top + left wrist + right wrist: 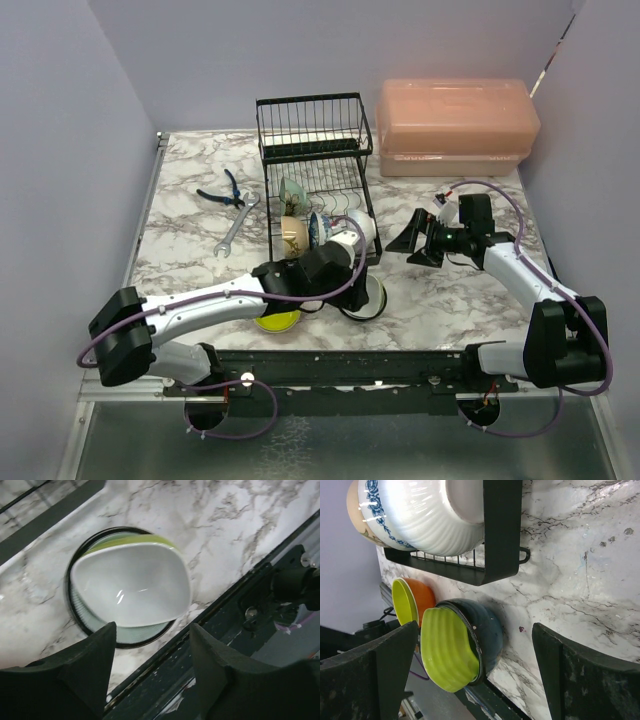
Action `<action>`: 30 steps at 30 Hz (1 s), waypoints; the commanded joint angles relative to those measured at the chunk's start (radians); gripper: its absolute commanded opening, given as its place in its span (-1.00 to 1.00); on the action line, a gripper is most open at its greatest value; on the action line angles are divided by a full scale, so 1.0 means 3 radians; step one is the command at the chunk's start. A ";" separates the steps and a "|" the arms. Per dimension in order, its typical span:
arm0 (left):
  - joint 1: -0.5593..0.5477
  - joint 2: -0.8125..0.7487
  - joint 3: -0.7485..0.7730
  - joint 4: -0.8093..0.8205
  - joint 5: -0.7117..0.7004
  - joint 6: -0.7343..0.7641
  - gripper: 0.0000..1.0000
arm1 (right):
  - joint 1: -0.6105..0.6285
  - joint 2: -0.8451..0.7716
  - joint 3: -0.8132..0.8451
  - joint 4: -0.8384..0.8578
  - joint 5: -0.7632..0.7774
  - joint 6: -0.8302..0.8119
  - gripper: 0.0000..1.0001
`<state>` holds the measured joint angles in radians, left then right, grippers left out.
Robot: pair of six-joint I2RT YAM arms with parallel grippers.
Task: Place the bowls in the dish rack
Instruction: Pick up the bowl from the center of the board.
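Left gripper (pixel 152 629): jaws partly apart, both black fingers (pixel 90 670) clear of any surface, nothing held. It hangs over a stack of bowls, whose near rim lies just past the fingertips.

The stack is a yellow-green bowl (pixel 132 585), white inside, sitting tilted in a teal bowl (pixel 80 612) with a dark outside. The pair stands on the marble table (pixel 190 250) at 6 o'clock, near the front edge.

Right gripper (pixel 475 630): jaws spread wide, empty, hovering at about 3 o'clock, well apart from the stack and facing it.

A small orange bowl (pixel 417 597), yellow-green inside, sits at the stack's 9 o'clock, just beside it and also on the table.

Dish rack (pixel 315 170): black wire, two tiers, centre table toward 12 o'clock.
- The lower tier holds a blue-patterned bowl (pixel 420 520) on edge, with a beige bowl (pixel 355 510) just left of it.
- A pale teal piece sits farther back, too small to tell.
- The upper basket shows no contents.

Pink lidded box (pixel 455 125): at 1 o'clock, closed. I cannot tell what is inside.

Pliers (pixel 222 190) and a wrench (pixel 235 230) lie at 10 o'clock, beside the rack.
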<state>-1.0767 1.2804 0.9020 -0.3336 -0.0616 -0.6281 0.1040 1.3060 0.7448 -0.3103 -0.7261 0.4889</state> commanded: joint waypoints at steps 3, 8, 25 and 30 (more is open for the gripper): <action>-0.0232 0.0398 0.0255 0.0628 0.0120 -0.0046 0.10 | 0.0022 -0.0028 -0.0051 -0.0053 0.0070 -0.0014 0.99; -0.0319 0.0656 0.0395 0.0758 0.0144 0.0028 -0.02 | 0.0022 -0.0010 -0.0046 -0.0055 0.0075 -0.0025 0.99; -0.0394 0.1087 0.0475 0.0730 -0.0035 -0.0065 -0.51 | 0.0023 0.0040 0.0067 -0.0151 0.0072 -0.0089 0.99; -0.0409 0.1084 0.0469 0.0726 -0.0050 -0.0055 -0.77 | 0.0025 0.0035 0.0088 -0.0167 0.0082 -0.0101 0.99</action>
<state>-1.1862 1.5974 1.0206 -0.1207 -0.0612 -0.6399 0.1040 1.3090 0.7429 -0.3416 -0.7219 0.4770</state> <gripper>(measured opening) 0.174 0.996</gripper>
